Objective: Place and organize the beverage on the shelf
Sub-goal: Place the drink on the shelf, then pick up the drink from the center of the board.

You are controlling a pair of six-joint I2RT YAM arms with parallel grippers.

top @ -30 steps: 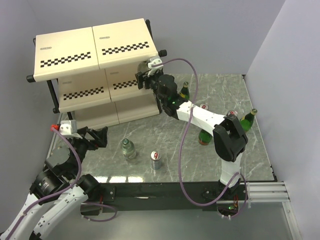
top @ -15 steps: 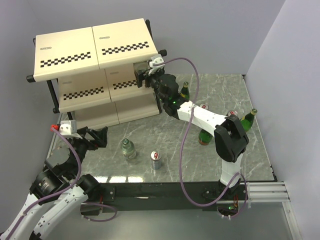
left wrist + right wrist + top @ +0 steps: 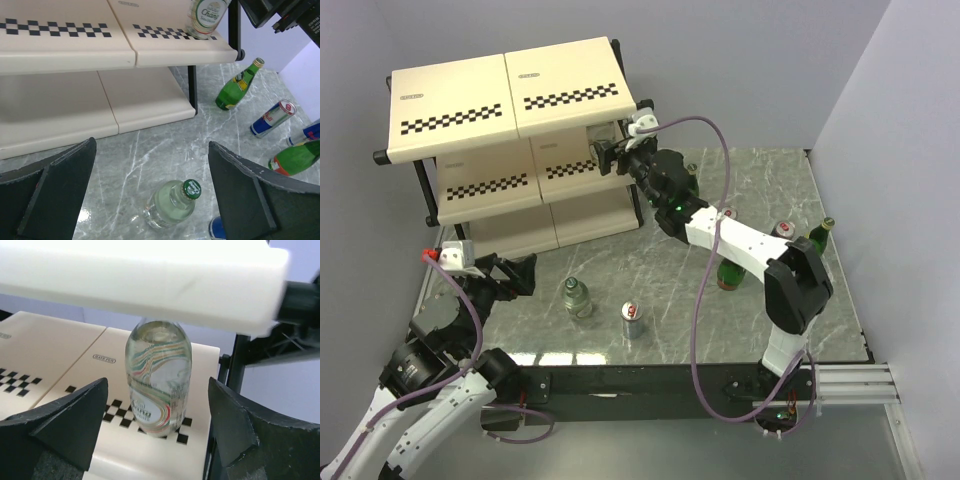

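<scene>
**Near edge.** The left gripper hovers over the front left of the marbled table. Its jaws are spread wide and hold nothing.

**Front of table.** A short clear bottle with a green cap stands upright just ahead of that gripper. A slim can stands near it, not touching. Neither is shelved yet.
- The bottle appears full, so I judge it moderately heavy.
- Its smooth, rounded wall is likely to be slippery.
- The best hold is across the straight body below the shoulder, not at the cap.

**Right of table.** The tall green bottles and the other cans stand loose on the table.
- The green bottles look like glass, so they are probably heavy, rigid and breakable. Their height makes them prone to tipping.
- The safer hold is on the lower body rather than the narrow neck.
- The cans are likely light and thin-walled, so a hard squeeze would dent them. A mid-height grip with modest force suits them.

**Far side.** The shelf carries one drink.
- The shelved clear bottle stands upright on the checkered strip at the right end of the middle tier, near the black post.
- The right gripper is level with it, one finger on each side.
- A gap shows on both sides, so the jaws are released and not touching the bottle.
</scene>
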